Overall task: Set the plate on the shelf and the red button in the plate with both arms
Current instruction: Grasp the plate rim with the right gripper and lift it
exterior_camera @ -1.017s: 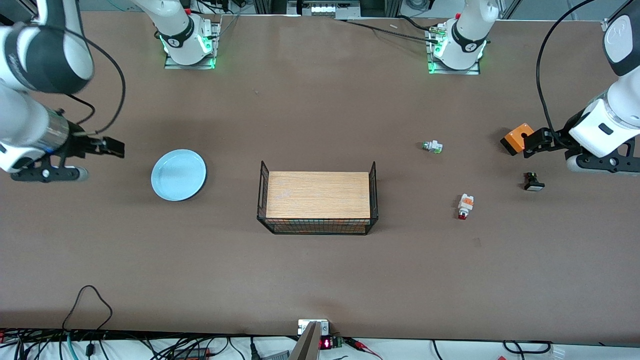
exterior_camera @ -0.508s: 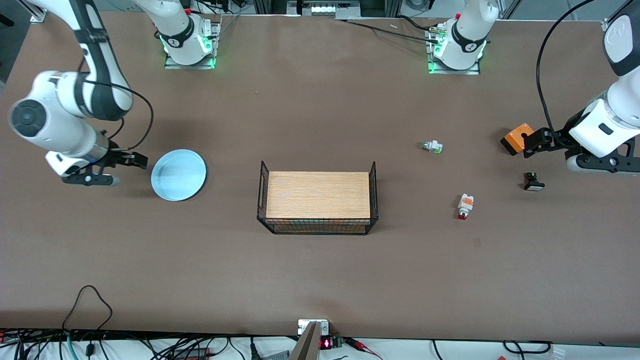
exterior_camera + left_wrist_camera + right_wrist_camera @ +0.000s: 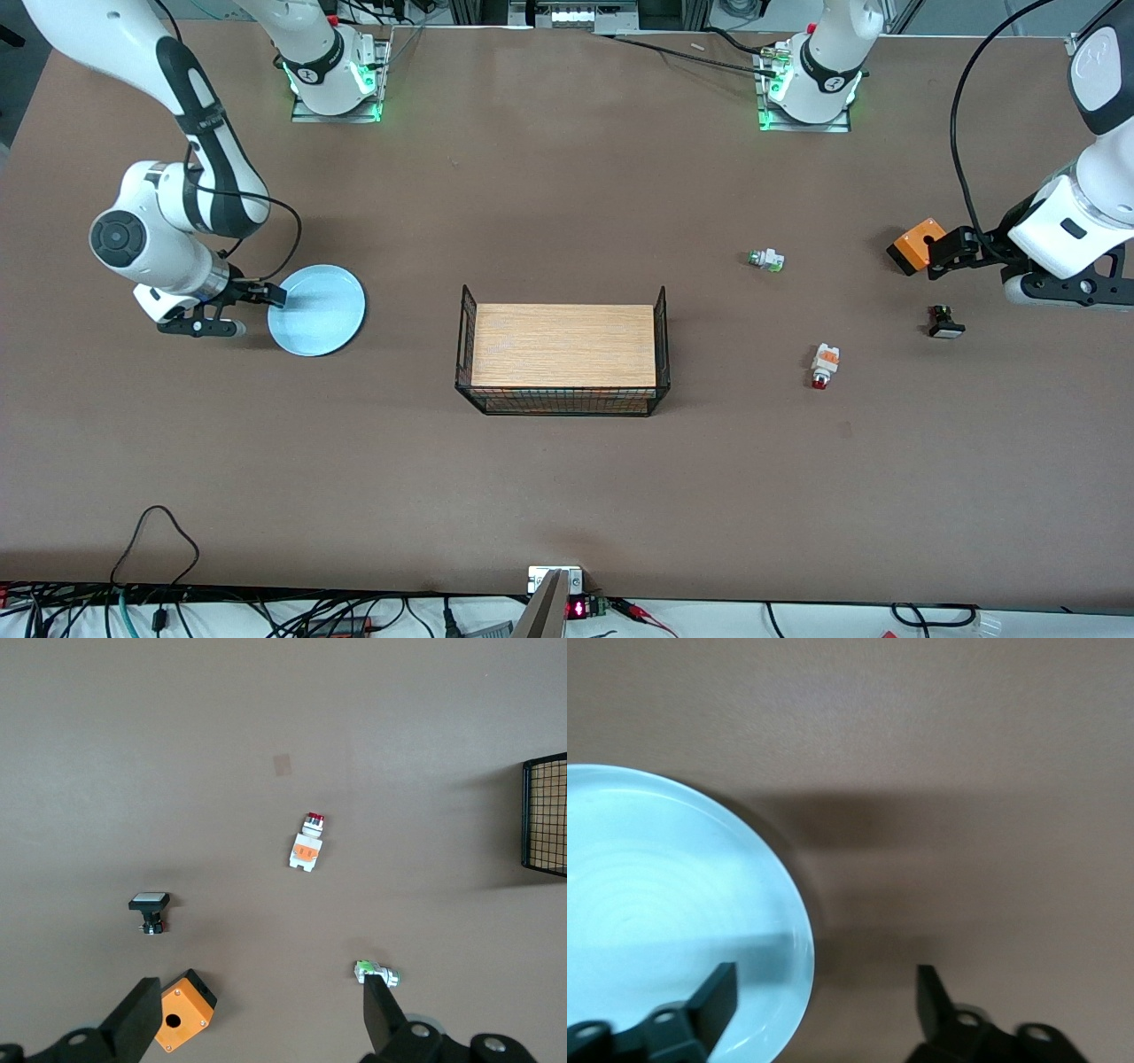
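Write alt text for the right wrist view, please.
The right gripper straddles the rim of the pale blue plate, one finger over the plate and the other over the bare brown table; the jaws are open and nothing is gripped yet.

Swung in from the right arm's end of the table: right gripper (image 3: 262,307), earlier well clear of the round pale light-blue plate (image 3: 319,310), then just beside it, now straddling the plate's rim at the edge toward the right arm's end. One finger (image 3: 713,997) now over the plate's inside, the other over the brown table (image 3: 567,496) just outside the rim, jaws apart. White-and-black right arm (image 3: 177,213) now drawn further into the front view.
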Action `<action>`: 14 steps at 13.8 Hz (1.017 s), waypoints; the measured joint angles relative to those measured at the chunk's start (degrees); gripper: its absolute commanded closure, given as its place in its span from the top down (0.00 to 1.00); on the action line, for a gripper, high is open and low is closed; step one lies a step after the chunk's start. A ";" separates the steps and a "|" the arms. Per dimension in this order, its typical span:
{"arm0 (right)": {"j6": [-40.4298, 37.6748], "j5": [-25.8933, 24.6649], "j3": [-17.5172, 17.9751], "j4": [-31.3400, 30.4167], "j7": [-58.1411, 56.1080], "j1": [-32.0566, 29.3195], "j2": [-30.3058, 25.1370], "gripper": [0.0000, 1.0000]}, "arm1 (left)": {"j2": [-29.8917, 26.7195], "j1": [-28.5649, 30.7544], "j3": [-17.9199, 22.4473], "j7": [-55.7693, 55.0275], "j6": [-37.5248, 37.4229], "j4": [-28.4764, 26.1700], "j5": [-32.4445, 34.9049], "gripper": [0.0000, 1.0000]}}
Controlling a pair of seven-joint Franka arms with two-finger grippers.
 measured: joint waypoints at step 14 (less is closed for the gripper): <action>-1.70 0.00 1.31 1.70 -3.09 0.08 0.57 0.00 | 0.00 -0.04 -0.25 0.01 0.00 0.01 0.00 1.00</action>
